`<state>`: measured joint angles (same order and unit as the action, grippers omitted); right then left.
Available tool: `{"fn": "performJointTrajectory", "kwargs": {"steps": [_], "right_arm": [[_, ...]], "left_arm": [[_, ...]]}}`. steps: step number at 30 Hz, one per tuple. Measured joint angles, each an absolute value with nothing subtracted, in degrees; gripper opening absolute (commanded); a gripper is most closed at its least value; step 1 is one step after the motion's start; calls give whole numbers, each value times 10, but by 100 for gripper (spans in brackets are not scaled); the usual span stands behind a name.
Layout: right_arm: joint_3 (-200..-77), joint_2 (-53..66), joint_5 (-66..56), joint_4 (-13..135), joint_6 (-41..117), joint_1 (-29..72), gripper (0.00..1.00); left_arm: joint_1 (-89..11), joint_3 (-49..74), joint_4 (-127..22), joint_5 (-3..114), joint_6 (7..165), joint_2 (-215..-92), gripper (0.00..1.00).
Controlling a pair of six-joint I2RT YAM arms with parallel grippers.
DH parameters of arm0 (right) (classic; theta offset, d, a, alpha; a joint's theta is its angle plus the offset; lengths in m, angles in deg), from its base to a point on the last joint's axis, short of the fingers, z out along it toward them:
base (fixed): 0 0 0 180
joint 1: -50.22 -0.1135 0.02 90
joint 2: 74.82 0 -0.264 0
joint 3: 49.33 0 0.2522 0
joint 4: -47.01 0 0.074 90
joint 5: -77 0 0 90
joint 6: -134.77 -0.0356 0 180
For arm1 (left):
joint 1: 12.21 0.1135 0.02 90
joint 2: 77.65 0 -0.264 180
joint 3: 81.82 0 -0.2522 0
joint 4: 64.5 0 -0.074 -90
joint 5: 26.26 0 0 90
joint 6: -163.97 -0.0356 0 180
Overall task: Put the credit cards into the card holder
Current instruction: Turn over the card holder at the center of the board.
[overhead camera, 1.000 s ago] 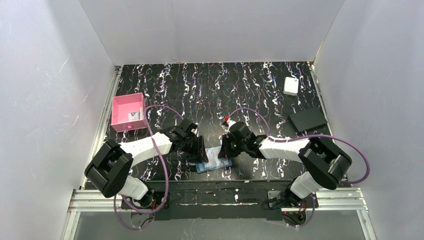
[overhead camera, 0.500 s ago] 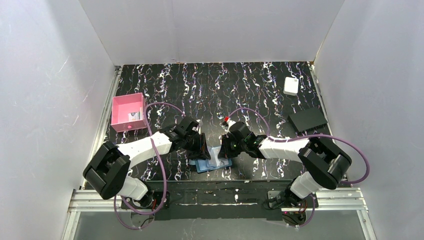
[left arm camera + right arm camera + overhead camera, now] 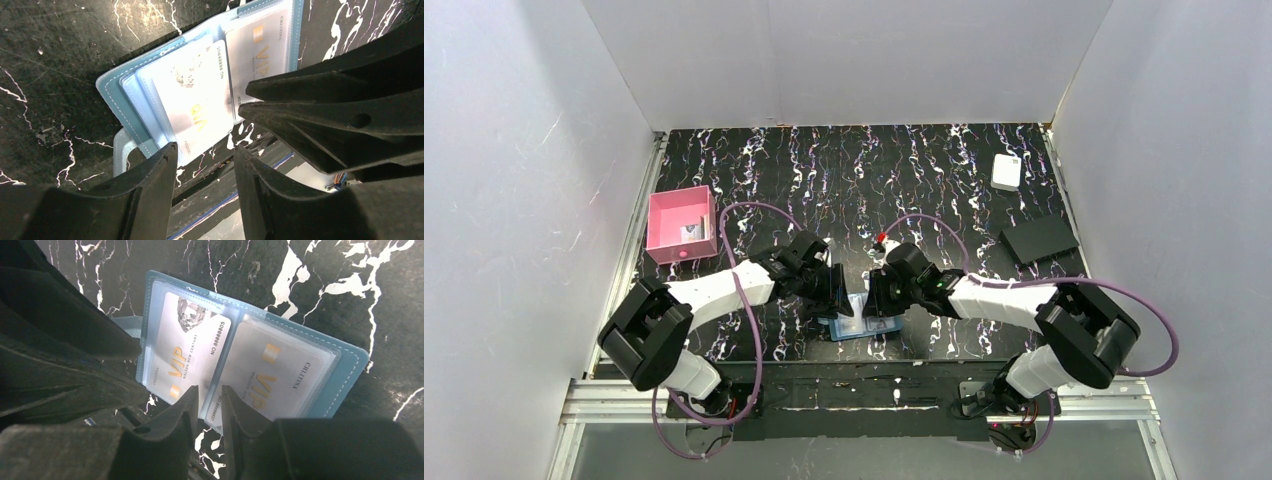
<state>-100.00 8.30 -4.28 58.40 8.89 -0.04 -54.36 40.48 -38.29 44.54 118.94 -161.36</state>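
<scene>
Two robot arms meet over an open teal card holder (image 3: 856, 328) lying flat close to the near edge of a black, white-veined table (image 3: 944, 170). Both of its clear-windowed halves face up, and two pale credit cards (image 3: 190, 350) with gold "VIP" lettering lie in it, one on each half. The card (image 3: 272, 377) on the half with the wide teal border sits fully behind its window. The other (image 3: 195, 107) also sits in its window.

Just beyond the holder, the left gripper (image 3: 836, 290) hangs at its left side. In its own wrist view the left gripper (image 3: 205, 150) has its fingers well apart with nothing between them, one card's end lying below the gap. The right gripper (image 3: 874, 300) hangs at the holder's right side, close to its partner. In its wrist view the right gripper (image 3: 209, 390) shows its fingers slightly parted over the fold between the two cards, clamping nothing.

Farther back, a pink square tray (image 3: 664, 250) stands near the left edge with a small pale item inside, too small to identify. A flat black rectangle (image 3: 1039, 240) lies toward the right edge. A white box (image 3: 1006, 171) rests beyond it, near the far right corner.
</scene>
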Motion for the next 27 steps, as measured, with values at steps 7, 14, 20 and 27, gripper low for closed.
{"fn": "performJointTrajectory", "kwargs": {"steps": [7,14,20,27], "right_arm": [[-1001,62,-42,592,89,1,33],[-1001,66,-27,574,82,3,7],[-1001,90,-24,559,80,3,5],[-1001,107,-24,553,80,3,2]], "left_arm": [[-545,395,-383,441,1187,-1620,46],[-547,386,-377,448,1185,-1629,56],[-547,387,-345,472,1183,-1597,59],[-547,391,-336,482,1186,-1563,44]]}}
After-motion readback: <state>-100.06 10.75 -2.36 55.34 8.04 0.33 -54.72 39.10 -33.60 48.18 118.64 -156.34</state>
